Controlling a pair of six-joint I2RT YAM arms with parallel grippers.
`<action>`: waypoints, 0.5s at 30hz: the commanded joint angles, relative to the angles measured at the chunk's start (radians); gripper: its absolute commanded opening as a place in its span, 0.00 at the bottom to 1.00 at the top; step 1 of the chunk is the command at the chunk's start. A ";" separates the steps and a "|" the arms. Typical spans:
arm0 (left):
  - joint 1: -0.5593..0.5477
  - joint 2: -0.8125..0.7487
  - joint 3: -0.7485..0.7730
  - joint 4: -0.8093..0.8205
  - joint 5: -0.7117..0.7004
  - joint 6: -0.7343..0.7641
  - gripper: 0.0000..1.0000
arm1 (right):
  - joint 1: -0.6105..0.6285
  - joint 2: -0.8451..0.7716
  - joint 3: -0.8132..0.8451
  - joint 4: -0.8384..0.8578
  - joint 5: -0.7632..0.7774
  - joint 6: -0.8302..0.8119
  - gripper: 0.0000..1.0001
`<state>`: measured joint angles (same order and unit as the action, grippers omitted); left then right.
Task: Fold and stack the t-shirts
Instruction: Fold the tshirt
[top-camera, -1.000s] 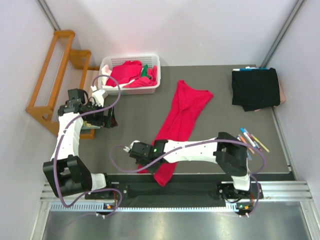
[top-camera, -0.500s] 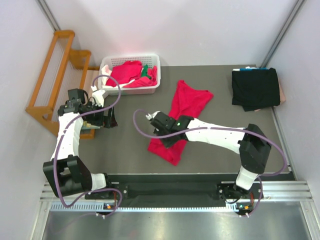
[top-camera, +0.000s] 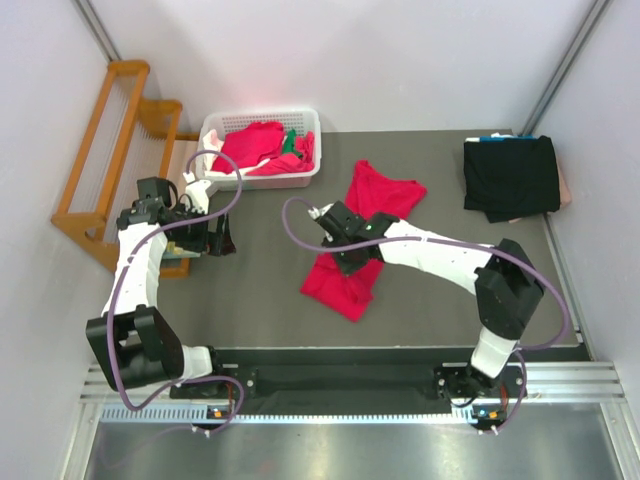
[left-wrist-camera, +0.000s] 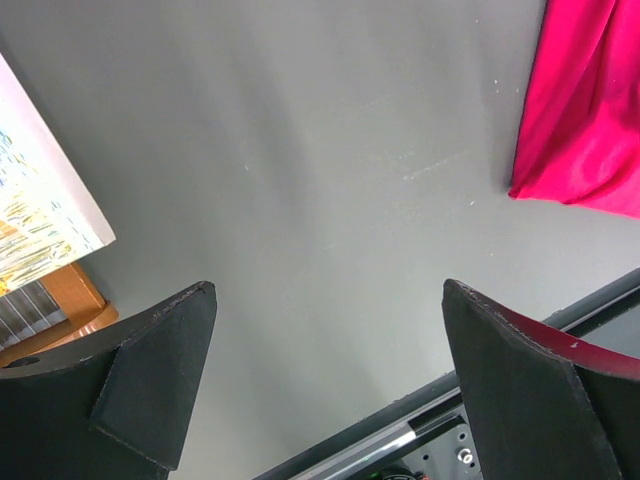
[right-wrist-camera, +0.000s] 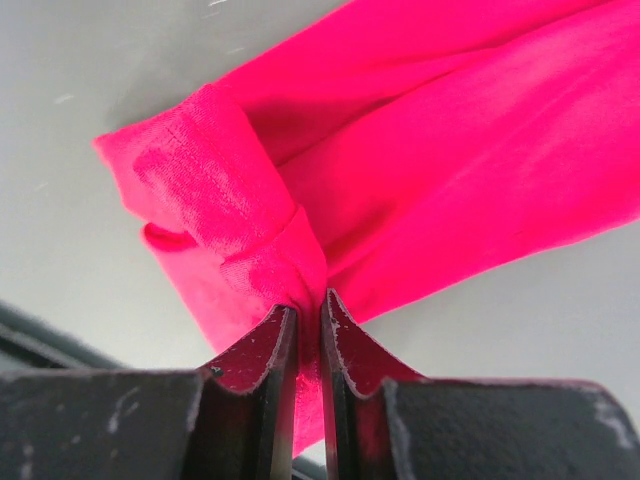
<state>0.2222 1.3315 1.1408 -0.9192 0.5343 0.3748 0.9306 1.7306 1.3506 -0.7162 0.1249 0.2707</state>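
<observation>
From above: clamping the right gripper on a fold of the red t-shirt near the middle of the grey table, with the near end doubled back on itself and the collar end lying flat toward the far side. Hovering the left gripper near the table's left edge, well apart from that shirt. Showing heaped shirts in the white basket at the far left, and a black t-shirt folded at the far right. From the left wrist: holding both fingers wide apart over bare table, gripping nothing, with red cloth at the upper right. From the right wrist: pressing the jaws together on a bunched red fold.
</observation>
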 joint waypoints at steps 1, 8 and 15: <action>0.000 0.001 0.013 0.013 0.027 0.024 0.99 | -0.085 0.035 0.068 0.049 -0.004 -0.053 0.00; -0.001 0.011 0.013 0.017 0.035 0.021 0.99 | -0.162 0.112 0.140 0.067 -0.019 -0.074 0.00; 0.000 0.014 0.022 0.013 0.030 0.024 0.99 | -0.174 0.179 0.191 0.070 -0.041 -0.076 0.00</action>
<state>0.2218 1.3441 1.1408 -0.9192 0.5354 0.3775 0.7631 1.8828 1.4857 -0.6727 0.1024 0.2089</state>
